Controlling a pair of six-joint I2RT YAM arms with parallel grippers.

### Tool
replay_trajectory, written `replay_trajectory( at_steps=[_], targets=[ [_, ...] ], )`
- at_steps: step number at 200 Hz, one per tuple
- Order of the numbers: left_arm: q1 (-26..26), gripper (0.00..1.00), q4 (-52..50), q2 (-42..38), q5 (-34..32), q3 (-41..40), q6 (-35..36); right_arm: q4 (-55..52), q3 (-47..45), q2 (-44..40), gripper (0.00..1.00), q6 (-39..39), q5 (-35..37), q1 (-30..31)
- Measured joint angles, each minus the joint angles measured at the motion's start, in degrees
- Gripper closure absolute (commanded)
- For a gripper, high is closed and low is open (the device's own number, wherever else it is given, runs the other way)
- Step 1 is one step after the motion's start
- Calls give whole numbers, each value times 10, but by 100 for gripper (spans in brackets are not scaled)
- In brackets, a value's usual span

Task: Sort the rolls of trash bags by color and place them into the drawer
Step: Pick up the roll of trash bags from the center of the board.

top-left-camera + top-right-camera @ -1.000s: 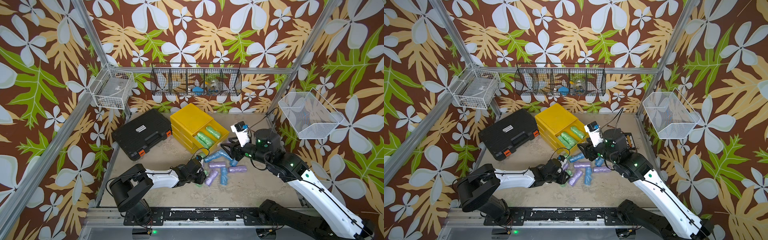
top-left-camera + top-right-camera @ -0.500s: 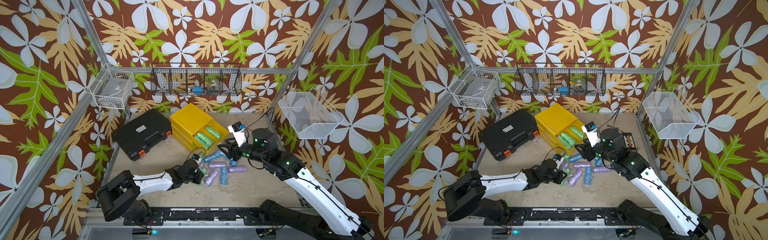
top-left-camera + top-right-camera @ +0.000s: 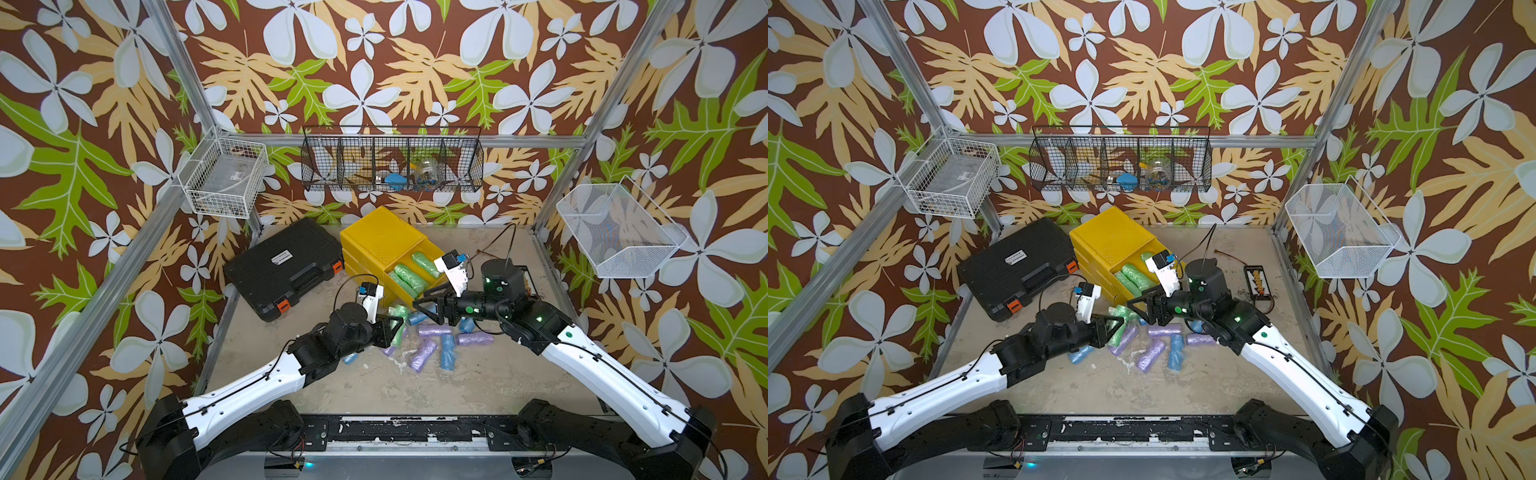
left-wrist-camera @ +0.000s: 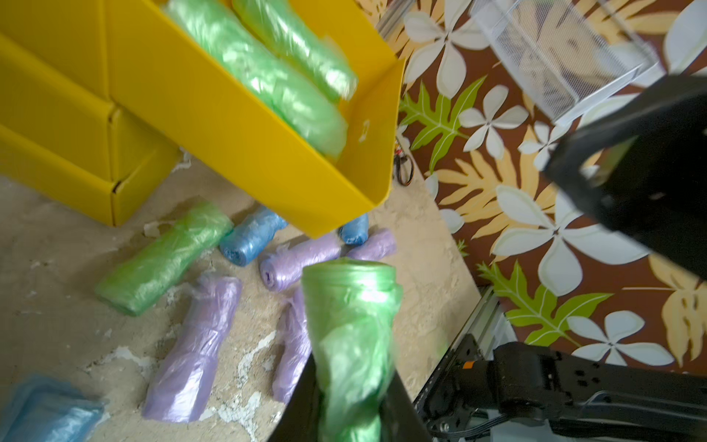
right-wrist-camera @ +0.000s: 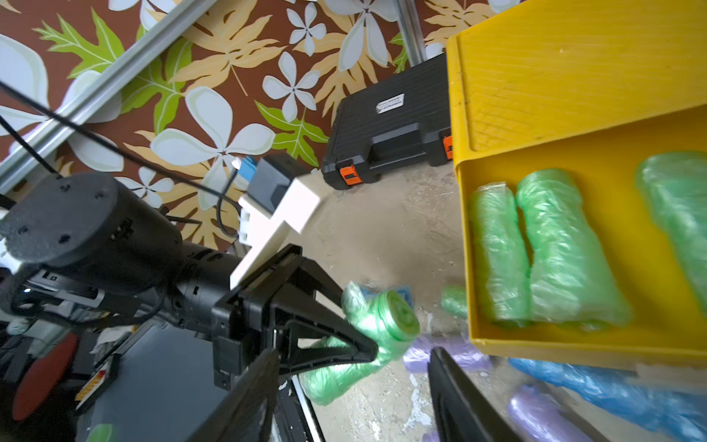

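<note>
My left gripper is shut on a pale green roll and holds it just above the pile; the same green roll shows in the right wrist view. In both top views this gripper sits in front of the yellow drawer. The drawer is pulled out, with three green rolls inside. My right gripper is open and empty, facing the held roll. Lilac rolls, blue rolls and another green roll lie on the table.
A black tool case lies left of the yellow drawer unit. A white wire basket, a black wire rack and a white mesh basket hang on the walls. A small connector board lies at the right.
My left gripper has shut on the green roll and raised it off the table. My right gripper has swung left toward it and opened a little wider.
</note>
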Motion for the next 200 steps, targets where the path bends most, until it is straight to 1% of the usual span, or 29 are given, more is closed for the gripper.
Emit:
replay_trajectory(
  at_steps=[41,86,130,157,200],
  targets=[
    [56,81,24,-26,63,23,-47,70,-13,14,33,45,-62,5],
    [101,81,120,-31,143,6,-141,111,-16,25,33,71,-90,24],
    [108,81,200,-37,183,-5,-201,124,-12,34,33,75,-99,27],
    [108,81,230,-40,196,-12,-229,132,-10,45,37,85,-103,32],
    [108,80,249,-40,201,-19,-245,158,-4,63,45,99,-117,45]
  ],
)
